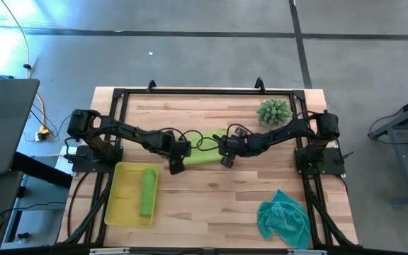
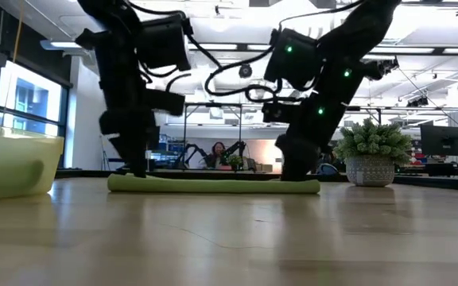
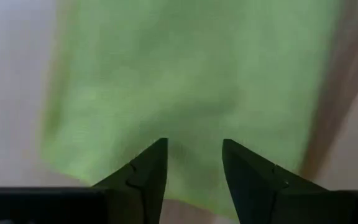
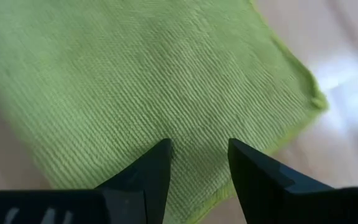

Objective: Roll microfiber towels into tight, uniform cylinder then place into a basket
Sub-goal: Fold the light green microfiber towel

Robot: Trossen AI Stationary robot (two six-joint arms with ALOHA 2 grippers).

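A lime green towel (image 1: 202,154) lies flat on the table's middle; it also shows in the low view (image 2: 213,185). My left gripper (image 1: 178,164) is open and points down at the towel's left end (image 3: 191,112). My right gripper (image 1: 227,157) is open and points down at its right end (image 4: 166,81). A second lime green towel (image 1: 148,191) lies rolled up inside the yellow basket (image 1: 116,202) at the near left. The teal towel (image 1: 283,218) lies crumpled at the near right. My left gripper comes from above, pointing down, with its open fingertips (image 3: 156,152) at the towel's top face (image 3: 192,134) near the left end. The towel lies flat on the table. I cannot tell whether the tips touch it. My right gripper comes from above, pointing down, with its open fingertips (image 4: 161,152) at the towel's top face (image 4: 197,134) near its right end, close to an edge. The towel lies flat on the table. I cannot tell whether the tips touch it.
A spiky green plant in a pot (image 1: 273,112) stands at the far right, close behind my right arm; it also shows in the low view (image 2: 370,155). A black frame (image 1: 204,91) runs round the table's far edge. Bare wood lies between the basket and the teal towel.
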